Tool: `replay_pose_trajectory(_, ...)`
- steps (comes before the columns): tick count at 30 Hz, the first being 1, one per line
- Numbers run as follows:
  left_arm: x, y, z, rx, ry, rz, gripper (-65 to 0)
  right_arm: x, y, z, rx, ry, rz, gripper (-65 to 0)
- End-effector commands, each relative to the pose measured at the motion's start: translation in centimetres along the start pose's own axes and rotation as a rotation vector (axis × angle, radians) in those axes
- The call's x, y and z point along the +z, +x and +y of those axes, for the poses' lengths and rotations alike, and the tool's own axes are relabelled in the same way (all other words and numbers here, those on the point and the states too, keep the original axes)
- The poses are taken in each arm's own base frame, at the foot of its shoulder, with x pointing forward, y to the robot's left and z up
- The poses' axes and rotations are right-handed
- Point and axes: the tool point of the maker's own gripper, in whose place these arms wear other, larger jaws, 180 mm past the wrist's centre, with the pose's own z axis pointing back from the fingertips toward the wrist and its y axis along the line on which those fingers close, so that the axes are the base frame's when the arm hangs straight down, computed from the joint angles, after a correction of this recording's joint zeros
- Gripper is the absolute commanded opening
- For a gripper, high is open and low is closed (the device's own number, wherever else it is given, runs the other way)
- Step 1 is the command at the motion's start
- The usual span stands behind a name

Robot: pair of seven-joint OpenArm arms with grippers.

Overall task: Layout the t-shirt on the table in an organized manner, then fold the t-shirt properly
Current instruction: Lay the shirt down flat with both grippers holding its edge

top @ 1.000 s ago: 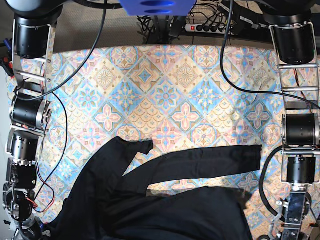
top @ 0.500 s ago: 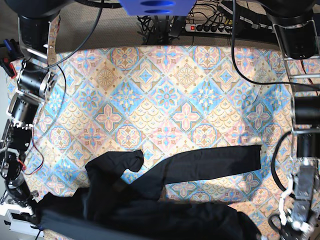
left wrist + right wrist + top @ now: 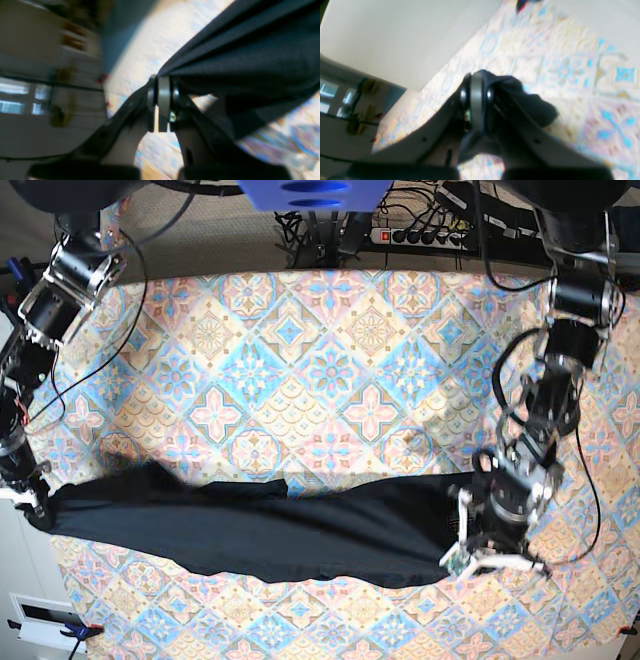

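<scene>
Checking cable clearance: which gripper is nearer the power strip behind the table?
Left. The left gripper, shut on the t-shirt, is on the power strip's side; the right gripper holds the opposite end.

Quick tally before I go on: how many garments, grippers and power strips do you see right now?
Garments: 1, the black t-shirt, stretched between both grippers above the table.
Grippers: 2, the left gripper and the right gripper, each shut on the shirt.
Power strips: 1, the power strip behind the table.
Total: 4
</scene>
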Motion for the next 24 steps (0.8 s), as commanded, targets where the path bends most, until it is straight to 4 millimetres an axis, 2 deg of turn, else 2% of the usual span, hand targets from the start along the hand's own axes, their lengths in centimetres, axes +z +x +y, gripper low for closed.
replay_pose_trajectory(1, 1.1, 0.8, 1.9, 0.011, 0.063, -0.034, -65.0, 1.2, 2.4, -0.5, 0.018, -0.009, -0.066, -65.0)
replay_pose_trajectory(6, 2.2, -3.6, -4.2, 0.006, -0.058, 0.045, -65.0, 3.1, -0.4, -4.4, 0.006, -0.092, -0.003, -65.0)
replay_pose_trajectory(10, 3.0, -6.6, -7.8, 0.002, -0.136, 0.108, -65.0, 4.5, -3.0, -7.0, 0.012, -0.153, 0.056, -65.0)
replay_pose_trajectory(13, 3.8, -8.7, -10.3, 0.001, -0.19, 0.15, -65.0, 5.3, -4.3, -8.2, 0.012, -0.182, 0.087, -65.0)
replay_pose_trajectory(18, 4.8, -10.4, -12.8, 0.001, -0.246, 0.173, -65.0, 6.2, -6.0, -9.6, 0.01, -0.216, 0.127, -65.0)
replay_pose_trajectory(24, 5.4, -11.4, -14.0, -0.002, -0.271, 0.195, -65.0, 6.6, -6.6, -10.2, 0.011, -0.229, 0.142, -65.0)
